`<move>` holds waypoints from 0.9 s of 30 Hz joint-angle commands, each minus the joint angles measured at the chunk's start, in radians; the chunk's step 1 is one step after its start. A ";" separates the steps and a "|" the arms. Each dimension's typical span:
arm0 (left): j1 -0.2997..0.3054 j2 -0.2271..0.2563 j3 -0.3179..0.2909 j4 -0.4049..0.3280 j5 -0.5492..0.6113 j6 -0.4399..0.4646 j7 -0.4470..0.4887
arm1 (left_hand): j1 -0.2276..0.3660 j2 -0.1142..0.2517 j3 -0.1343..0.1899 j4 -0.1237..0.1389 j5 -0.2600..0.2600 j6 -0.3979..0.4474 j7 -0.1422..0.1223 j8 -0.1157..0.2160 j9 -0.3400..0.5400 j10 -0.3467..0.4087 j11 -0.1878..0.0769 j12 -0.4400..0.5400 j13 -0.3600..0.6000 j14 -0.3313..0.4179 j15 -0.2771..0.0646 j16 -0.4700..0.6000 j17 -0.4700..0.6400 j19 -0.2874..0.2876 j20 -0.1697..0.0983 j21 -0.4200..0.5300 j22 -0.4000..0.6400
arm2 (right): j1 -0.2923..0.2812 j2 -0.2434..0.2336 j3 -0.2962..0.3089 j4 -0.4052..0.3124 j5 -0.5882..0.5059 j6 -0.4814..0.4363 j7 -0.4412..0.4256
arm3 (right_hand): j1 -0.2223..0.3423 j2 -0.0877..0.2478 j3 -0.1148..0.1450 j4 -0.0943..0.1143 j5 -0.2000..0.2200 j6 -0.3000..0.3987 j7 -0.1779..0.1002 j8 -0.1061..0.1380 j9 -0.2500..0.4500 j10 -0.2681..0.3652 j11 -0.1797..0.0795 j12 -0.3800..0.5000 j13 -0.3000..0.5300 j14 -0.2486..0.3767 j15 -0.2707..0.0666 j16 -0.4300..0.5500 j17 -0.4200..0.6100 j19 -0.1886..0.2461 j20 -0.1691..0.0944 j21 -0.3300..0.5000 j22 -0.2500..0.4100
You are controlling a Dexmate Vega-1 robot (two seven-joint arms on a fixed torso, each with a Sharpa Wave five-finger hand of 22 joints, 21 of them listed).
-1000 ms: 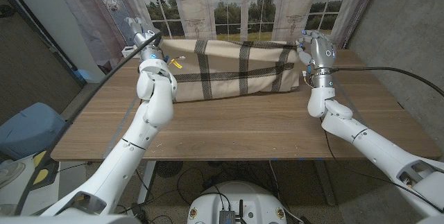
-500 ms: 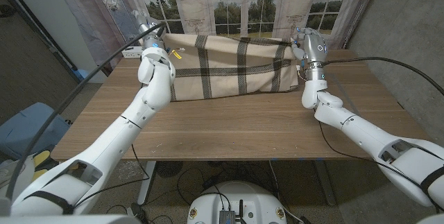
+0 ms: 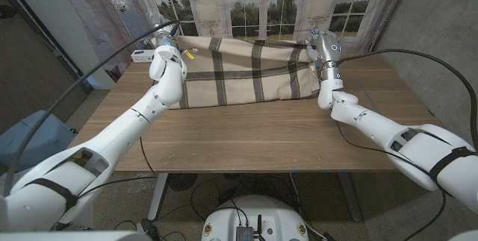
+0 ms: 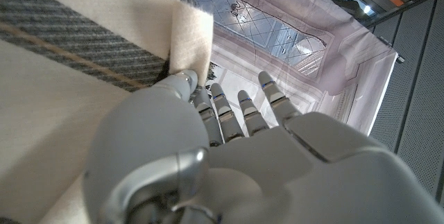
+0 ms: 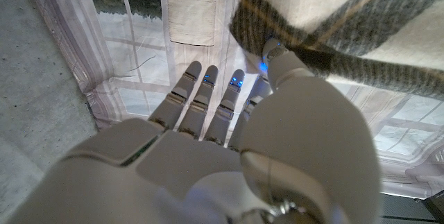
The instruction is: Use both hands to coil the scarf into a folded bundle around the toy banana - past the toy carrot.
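Observation:
A cream scarf point(image 3: 246, 73) with dark plaid stripes stretches across the far half of the table. My left hand point(image 3: 161, 45) holds its far left corner and my right hand point(image 3: 323, 47) its far right corner, both raised off the wood. In the left wrist view my thumb presses the scarf point(image 4: 69, 99) against a finger of the left hand point(image 4: 229, 148), the other fingers straight. The right wrist view shows the same pinch by the right hand point(image 5: 229, 148) on the scarf point(image 5: 347, 37). A small yellow tag on my left wrist's cable shows by the left corner.
The wooden table point(image 3: 246, 136) has bare wood between the scarf and its near edge. Curtains and a window point(image 3: 254, 10) stand just behind the far edge. A black cable point(image 3: 112, 66) runs along my left arm. A blue bin point(image 3: 30, 144) sits on the floor at left.
Both hands have moved farther away and slightly inward, carrying the scarf's far edge along with them. The scarf's near edge stays on the table.

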 commanded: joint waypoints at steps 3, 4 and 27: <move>-0.192 0.054 0.200 0.275 -0.192 0.039 0.100 | 0.017 -0.003 0.004 -0.012 0.000 0.030 -0.016 0.191 -0.005 0.011 -0.010 -0.002 0.002 0.011 -0.064 -0.001 -0.002 0.006 -0.011 0.011 0.000 | 0.205 0.177 -0.188 0.418 0.102 0.092 0.041 | -0.014 -0.002 0.012 0.001 -0.003 0.129 0.119 0.000 0.003 0.008 -0.005 -0.008 0.004 0.011 -0.160 -0.001 0.002 0.002 0.003 -0.002 0.003; -0.199 0.056 0.210 0.286 -0.205 0.041 0.109 | 0.017 -0.004 0.005 -0.014 0.000 0.031 -0.015 0.192 -0.006 0.010 -0.011 -0.003 0.002 0.011 -0.065 -0.002 -0.002 0.006 -0.011 0.011 0.000 | 0.212 0.184 -0.202 0.426 0.115 0.083 0.056 | -0.014 -0.002 0.012 0.001 -0.003 0.129 0.119 0.000 0.003 0.008 -0.006 -0.009 0.004 0.011 -0.160 -0.001 0.003 0.002 0.003 -0.002 0.003; -0.325 0.090 0.404 0.460 -0.451 0.063 0.208 | -0.016 -0.107 -0.055 -0.088 -0.052 -0.031 -0.051 0.143 -0.107 0.011 -0.038 -0.022 -0.007 0.022 -0.091 -0.009 -0.013 0.021 -0.047 0.014 -0.008 | 0.305 0.245 -0.444 0.443 0.301 -0.076 0.299 | -0.069 -0.011 0.045 0.009 -0.023 -0.120 0.007 -0.108 0.004 -0.076 0.002 -0.059 0.011 -0.020 -0.132 -0.020 0.023 0.004 0.021 -0.019 0.005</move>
